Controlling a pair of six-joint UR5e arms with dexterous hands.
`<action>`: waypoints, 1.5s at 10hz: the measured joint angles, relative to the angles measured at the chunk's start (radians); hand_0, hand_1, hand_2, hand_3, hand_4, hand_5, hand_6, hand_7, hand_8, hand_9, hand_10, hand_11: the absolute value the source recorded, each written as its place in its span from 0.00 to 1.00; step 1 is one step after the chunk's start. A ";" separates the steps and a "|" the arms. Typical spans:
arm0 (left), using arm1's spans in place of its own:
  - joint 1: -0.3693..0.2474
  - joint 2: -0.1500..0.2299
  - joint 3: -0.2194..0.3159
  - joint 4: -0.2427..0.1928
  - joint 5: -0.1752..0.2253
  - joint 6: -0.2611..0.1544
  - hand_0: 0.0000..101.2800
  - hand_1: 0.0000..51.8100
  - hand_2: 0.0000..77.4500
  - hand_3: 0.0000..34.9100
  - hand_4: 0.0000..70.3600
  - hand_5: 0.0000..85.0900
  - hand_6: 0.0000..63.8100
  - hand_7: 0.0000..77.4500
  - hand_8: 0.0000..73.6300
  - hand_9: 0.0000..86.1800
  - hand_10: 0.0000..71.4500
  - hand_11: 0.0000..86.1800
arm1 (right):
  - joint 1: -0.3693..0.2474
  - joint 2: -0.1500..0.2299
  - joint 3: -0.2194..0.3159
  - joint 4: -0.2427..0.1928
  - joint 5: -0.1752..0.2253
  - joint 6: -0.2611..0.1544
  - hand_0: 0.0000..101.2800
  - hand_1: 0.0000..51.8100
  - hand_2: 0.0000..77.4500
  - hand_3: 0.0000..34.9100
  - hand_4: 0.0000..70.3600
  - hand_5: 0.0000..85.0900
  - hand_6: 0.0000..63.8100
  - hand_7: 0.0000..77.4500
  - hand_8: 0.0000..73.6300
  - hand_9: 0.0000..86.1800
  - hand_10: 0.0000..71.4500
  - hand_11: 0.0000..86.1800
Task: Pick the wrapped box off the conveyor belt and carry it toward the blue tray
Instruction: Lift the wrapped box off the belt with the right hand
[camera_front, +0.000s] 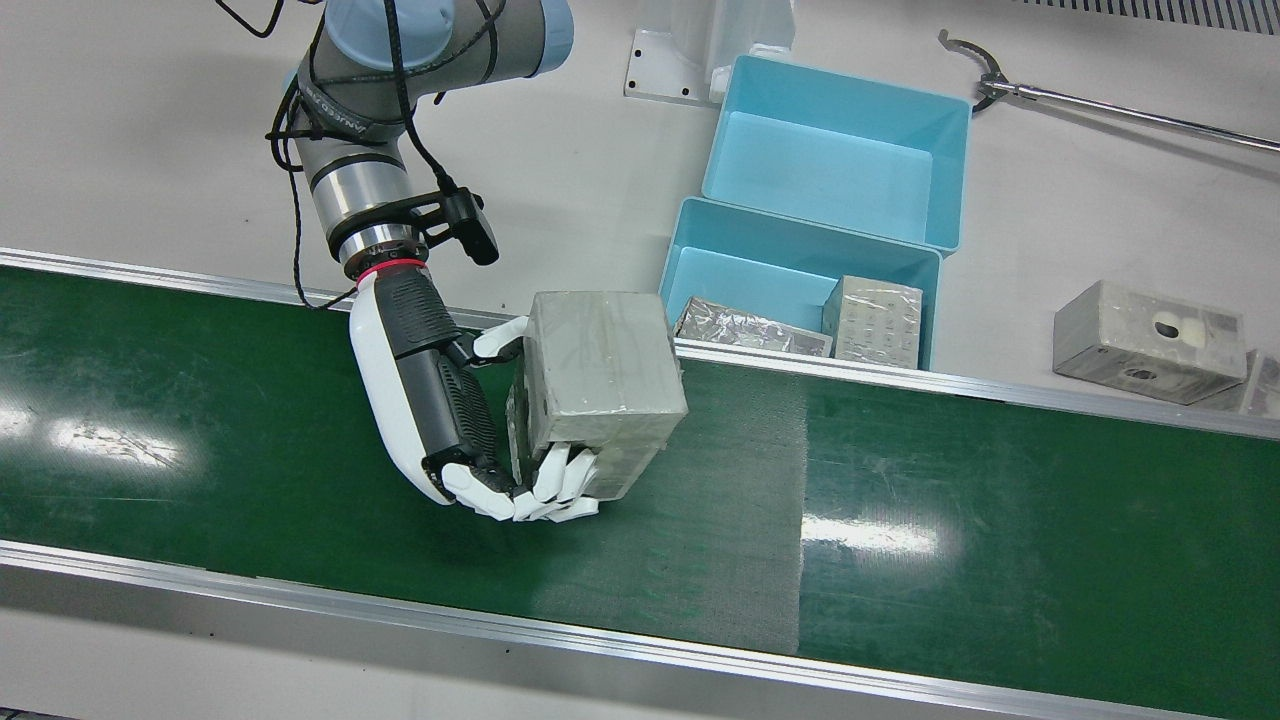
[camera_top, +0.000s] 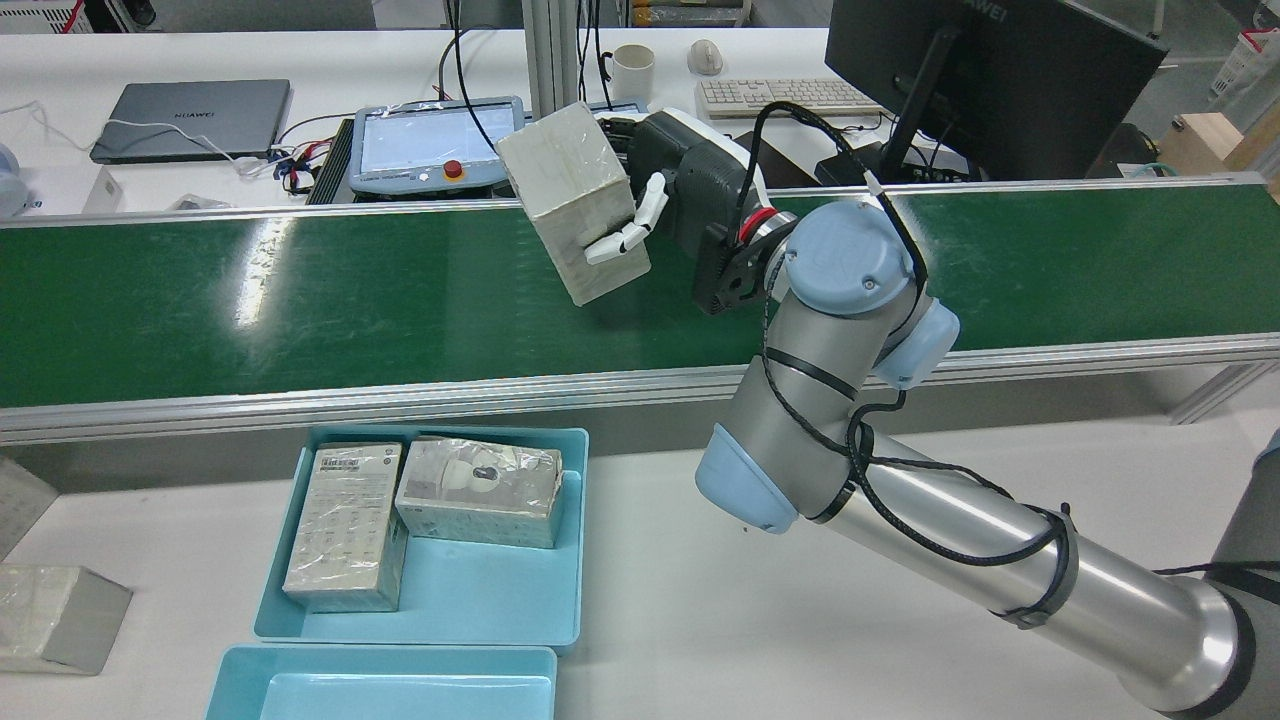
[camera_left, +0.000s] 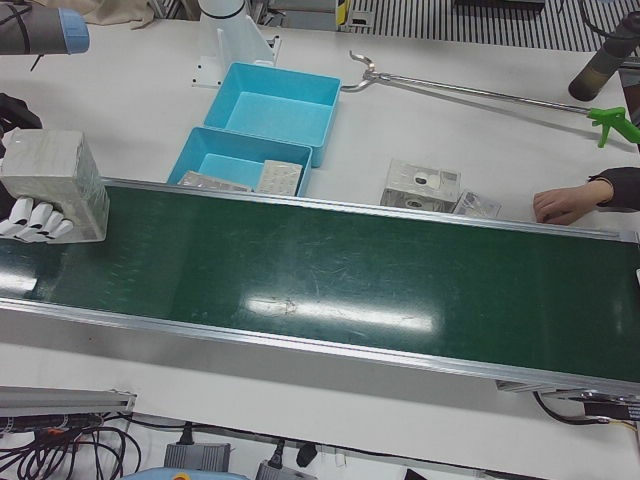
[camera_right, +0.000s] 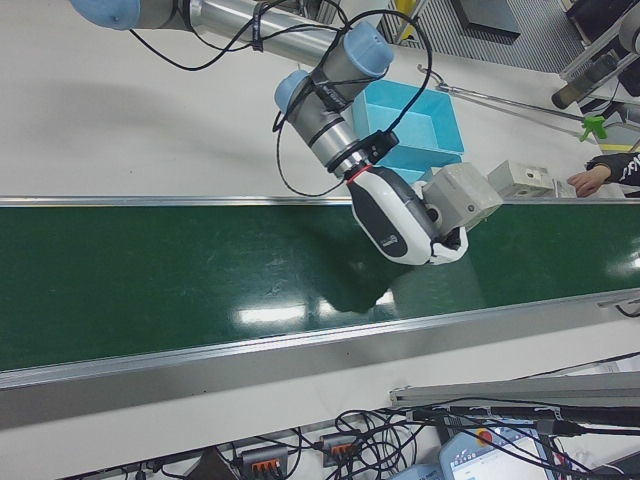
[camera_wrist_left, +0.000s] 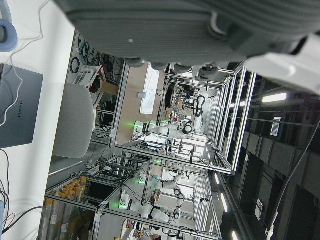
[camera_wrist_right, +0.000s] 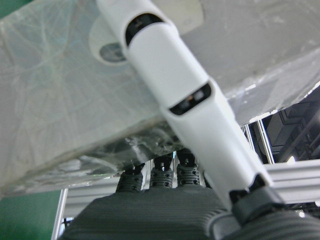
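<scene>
My right hand (camera_front: 440, 400) is shut on the wrapped box (camera_front: 600, 380), a grey box in clear film. It holds the box tilted just above the green conveyor belt (camera_front: 900, 480), white fingers (camera_front: 545, 495) curled under one end and a thumb on the other. The rear view shows the box (camera_top: 570, 195) raised over the belt's far side, beside the hand (camera_top: 690, 190). The right hand view is filled by the box (camera_wrist_right: 75, 100). The blue tray (camera_front: 760, 270) lies just beyond the belt with two wrapped boxes in it. In the left hand view my left hand's dark palm (camera_wrist_left: 190, 30) shows across the top, with the lab beyond.
A second, bare blue tray (camera_front: 835, 160) sits behind the first. Loose wrapped boxes (camera_front: 1145, 340) lie on the table right of the trays. A long grabber tool (camera_front: 1100, 105) lies at the back. A person's hand (camera_left: 565, 205) rests beside the belt.
</scene>
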 joint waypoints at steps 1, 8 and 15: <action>0.000 0.000 0.000 0.000 0.000 0.000 0.00 0.00 0.01 0.00 0.00 0.01 0.01 0.01 0.01 0.00 0.01 0.01 | 0.004 0.047 -0.006 -0.030 -0.043 0.019 0.60 0.21 0.38 0.00 0.53 0.70 0.65 0.60 0.64 0.53 0.57 0.42; 0.000 0.000 0.000 0.000 0.000 0.000 0.00 0.00 0.01 0.00 0.00 0.01 0.01 0.01 0.01 0.00 0.00 0.01 | -0.131 0.342 -0.218 -0.071 -0.260 0.145 0.60 0.04 0.42 0.00 0.55 0.71 0.69 0.70 0.65 0.53 0.63 0.45; 0.000 0.000 0.000 0.000 0.000 0.000 0.00 0.00 0.01 0.00 0.00 0.01 0.01 0.01 0.01 0.00 0.01 0.01 | -0.219 0.407 -0.223 -0.065 -0.300 0.183 0.51 0.01 0.44 0.00 0.66 0.66 0.69 0.71 0.75 0.52 0.64 0.45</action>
